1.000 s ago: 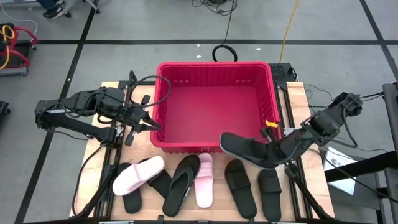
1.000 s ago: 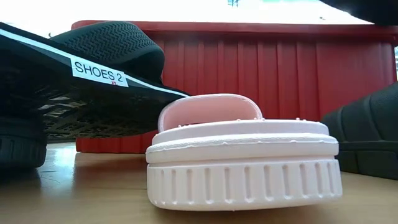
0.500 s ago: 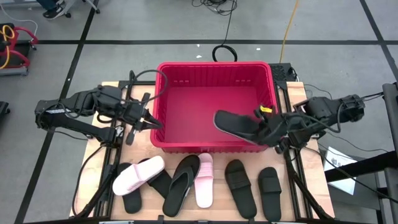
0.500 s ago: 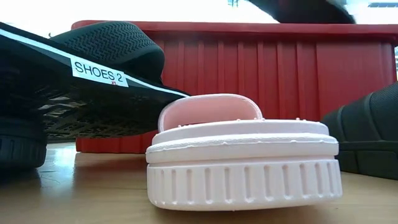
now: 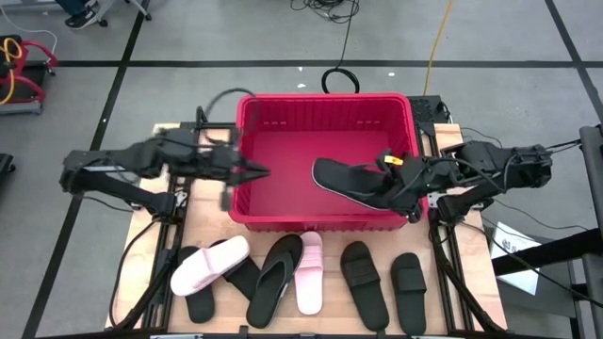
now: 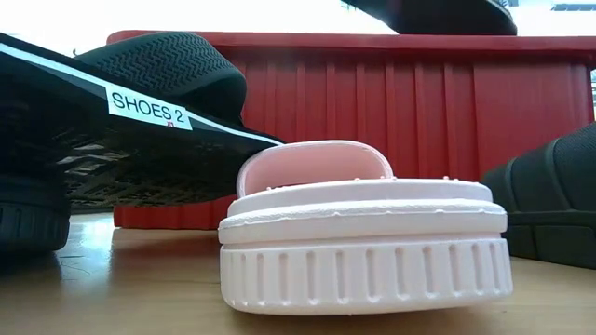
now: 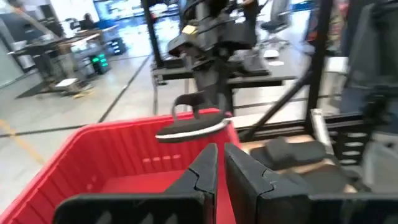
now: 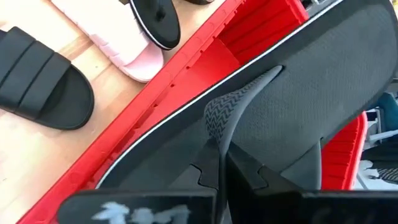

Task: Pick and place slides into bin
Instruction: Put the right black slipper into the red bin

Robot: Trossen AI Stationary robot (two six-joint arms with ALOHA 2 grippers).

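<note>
Swinging in from the near-right corner, our right gripper (image 5: 388,185) now hangs over the red bin (image 5: 247,141), jaws clenched on the thong strap of a black slide (image 5: 347,179). We judge it light and floppy, long axis running across the bin. Our left gripper (image 5: 256,171), nearly closed and empty, has reached over the bin's left wall.

Two dark jointed arms, black cables, yellow tag (image 5: 393,159)
</note>
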